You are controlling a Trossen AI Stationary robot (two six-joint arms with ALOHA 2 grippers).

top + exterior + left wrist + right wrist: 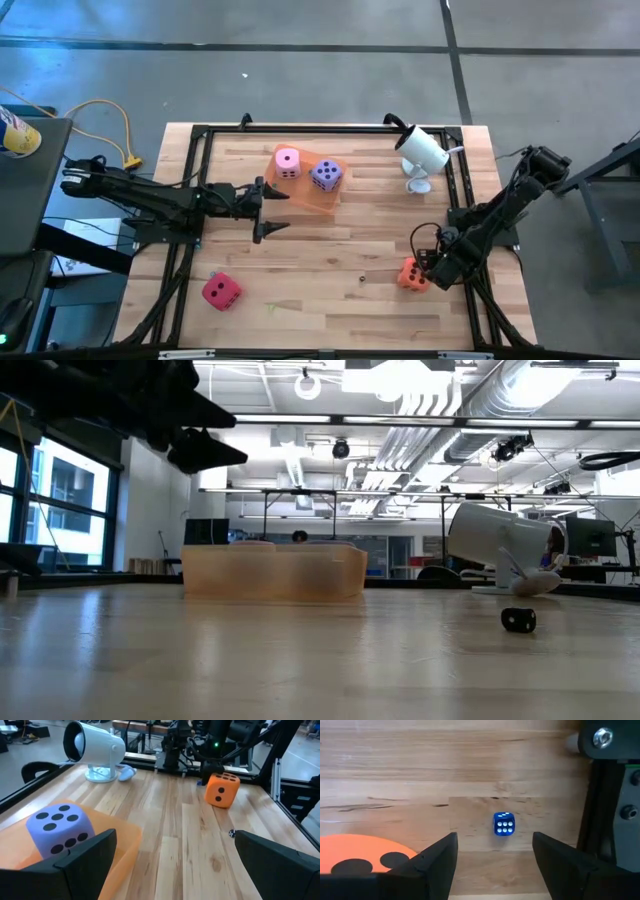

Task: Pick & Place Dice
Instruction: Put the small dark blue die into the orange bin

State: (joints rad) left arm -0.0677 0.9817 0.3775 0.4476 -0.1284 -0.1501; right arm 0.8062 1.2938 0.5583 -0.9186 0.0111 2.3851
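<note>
Found the pink die (287, 161) and the lavender-purple die (326, 175) side by side on the translucent orange tray (312, 201), toward the far middle of the wooden table (330, 320). In the left wrist view, read five dark pips on one face of the purple die and a row of three on another. Spotted the red die (221, 291) on bare wood at the near left, with a tiny teal-blue die right beside it. Located the orange die (411, 274) at the near right, low against the wood and just beside the right gripper (495, 840); could not tell whether touching one finger.

Noted the right gripper pointed down over the table, fingers moderately spread and gripping nothing: between them only bare wood and a tiny blue die (504, 824) with white pips, the orange die outside one finger rather than in the gap. Noted the left gripper (278, 210) held above the table just beside the tray's near left edge, fingers spread wide and empty, aimed across the table toward the right arm.

Marked a white camera-like device (422, 150) on a small stand at the far right corner, near the black frame rail. Made out a small dark speck (362, 280) on the wood between the red and orange dice, nearer the orange one.
</note>
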